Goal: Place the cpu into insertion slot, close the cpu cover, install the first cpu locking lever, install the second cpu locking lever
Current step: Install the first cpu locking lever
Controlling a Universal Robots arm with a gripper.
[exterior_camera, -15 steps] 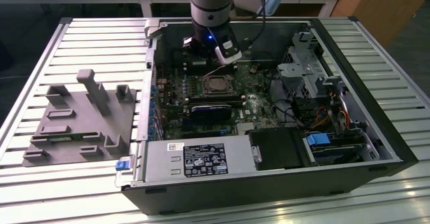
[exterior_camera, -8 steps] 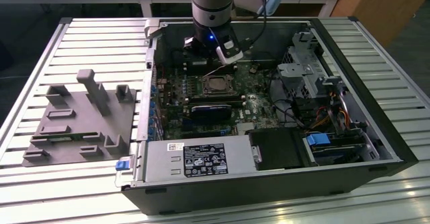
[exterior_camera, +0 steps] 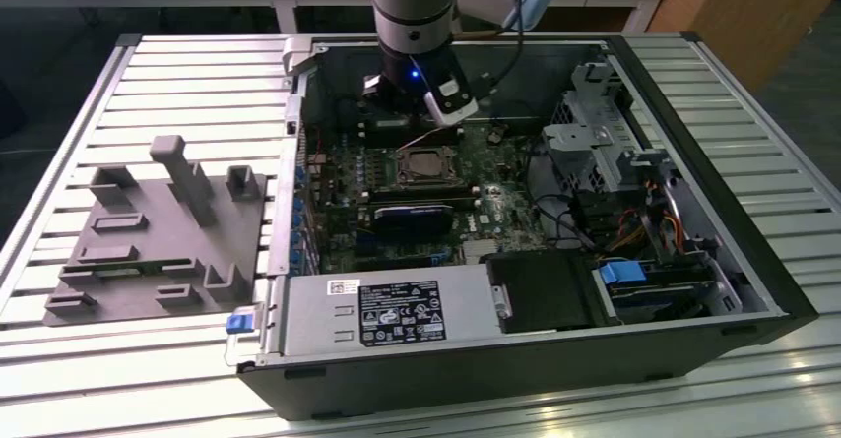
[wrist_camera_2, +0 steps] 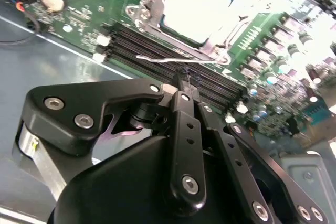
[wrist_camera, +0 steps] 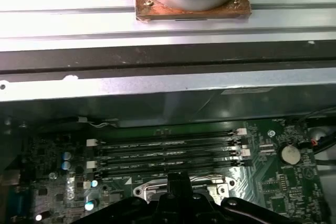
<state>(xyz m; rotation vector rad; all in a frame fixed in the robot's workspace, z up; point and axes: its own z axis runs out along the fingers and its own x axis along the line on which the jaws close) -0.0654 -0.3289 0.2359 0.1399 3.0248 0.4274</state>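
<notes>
The black gripper (wrist_camera_2: 185, 85) looms nearest in the second wrist view, its fingers drawn together into one narrow tip. That tip sits just beside a thin wire locking lever (wrist_camera_2: 157, 59); whether the two touch cannot be told.

Beyond the lever, the cpu (wrist_camera_2: 202, 3) lies flat in its socket (wrist_camera: 144, 188), pale face glaring under the light. The silver cover (wrist_camera_2: 148, 3) appears to be down around it like a frame. The lever runs loose across the long black memory slots (wrist_camera_2: 152, 43) and does not look hooked under any catch. Latching therefore seems to be the step in hand, with chip and cover apparently dealt with.

Around the socket spreads the green motherboard (wrist_camera_2: 89, 3), crowded with small parts. It lies inside an open computer case (exterior_camera: 526, 359) on a slatted metal table (exterior_camera: 197, 74). A grey tray of holders (exterior_camera: 158, 231) sits well apart, on the exterior view's left.

The chief risk appears to be the lever itself. It is thin and springy, and it could slide off the closed tip and flick back up. A push that runs off line could drag the gripper across the memory slots or the small parts near the socket. If the cover is not fully flat, forcing the lever down could load the chip unevenly.
</notes>
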